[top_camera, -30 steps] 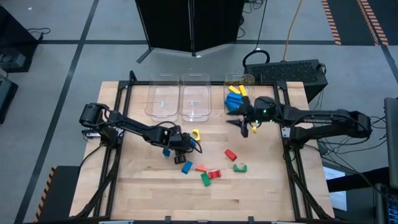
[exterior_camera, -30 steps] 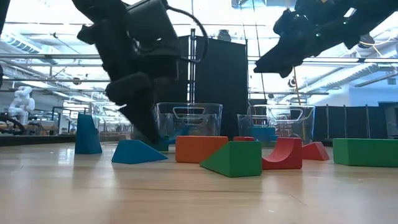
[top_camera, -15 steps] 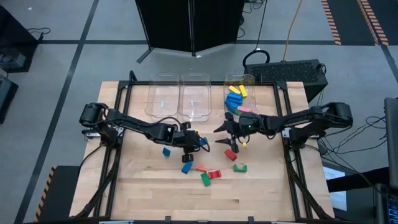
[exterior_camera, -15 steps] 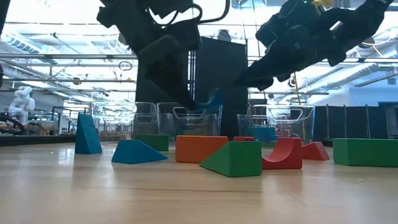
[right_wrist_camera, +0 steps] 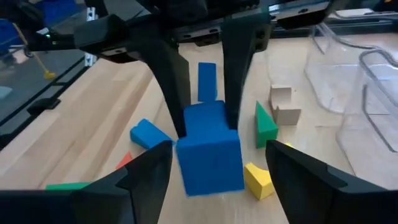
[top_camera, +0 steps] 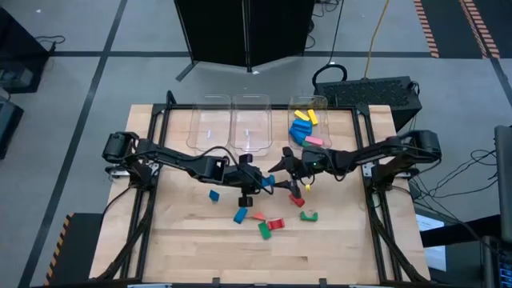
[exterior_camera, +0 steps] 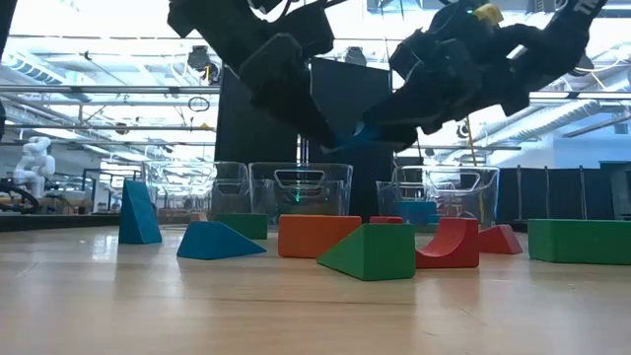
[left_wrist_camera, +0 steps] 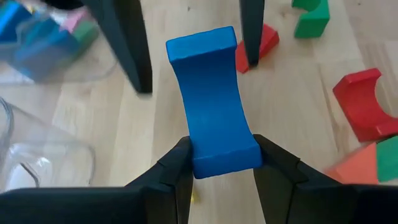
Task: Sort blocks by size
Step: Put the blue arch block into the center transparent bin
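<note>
Handing over a blue block (left_wrist_camera: 213, 102) in mid-air above the middle of the table (top_camera: 192, 248) seems to be the step here. The left gripper (left_wrist_camera: 217, 168) pinches one end of the block between its fingers, and the right gripper (right_wrist_camera: 208, 165) has its fingers spread wide on either side of the other end, not yet touching it by the look of the wrist views. To do this well, the right fingers should close squarely on the flat faces of the free end before the left lets go. The left should hold steady until that grip looks firm. Loose blocks (top_camera: 276, 224) lie on the wood below, and a bin (top_camera: 308, 126) at the far right already holds several blue, yellow and pink pieces.
</note>
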You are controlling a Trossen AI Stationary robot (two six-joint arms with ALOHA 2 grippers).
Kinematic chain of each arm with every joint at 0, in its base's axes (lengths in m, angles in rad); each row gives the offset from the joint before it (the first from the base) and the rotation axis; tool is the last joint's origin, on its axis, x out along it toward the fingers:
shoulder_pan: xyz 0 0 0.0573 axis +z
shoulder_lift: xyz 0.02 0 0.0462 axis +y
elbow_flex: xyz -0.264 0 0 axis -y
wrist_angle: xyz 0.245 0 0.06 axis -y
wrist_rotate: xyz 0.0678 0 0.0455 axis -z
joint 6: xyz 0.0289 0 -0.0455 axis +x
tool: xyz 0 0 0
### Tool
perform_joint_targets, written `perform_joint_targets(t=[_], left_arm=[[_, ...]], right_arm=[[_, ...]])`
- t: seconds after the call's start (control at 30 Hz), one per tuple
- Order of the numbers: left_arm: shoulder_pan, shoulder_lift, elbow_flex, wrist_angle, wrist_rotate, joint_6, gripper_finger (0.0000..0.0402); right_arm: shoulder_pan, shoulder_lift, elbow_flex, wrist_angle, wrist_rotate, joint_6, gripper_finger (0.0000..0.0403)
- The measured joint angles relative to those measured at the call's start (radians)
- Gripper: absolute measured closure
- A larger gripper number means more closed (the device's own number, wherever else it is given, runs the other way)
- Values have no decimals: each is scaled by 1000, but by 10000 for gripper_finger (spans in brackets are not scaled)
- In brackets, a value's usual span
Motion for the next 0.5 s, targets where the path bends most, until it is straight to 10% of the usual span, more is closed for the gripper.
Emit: perform_joint_targets(t=[0.5], left_arm=[[0,-1,0,12,2,2,233]], right_arm=[[-1,13,96,-197,-19,-30,288]])
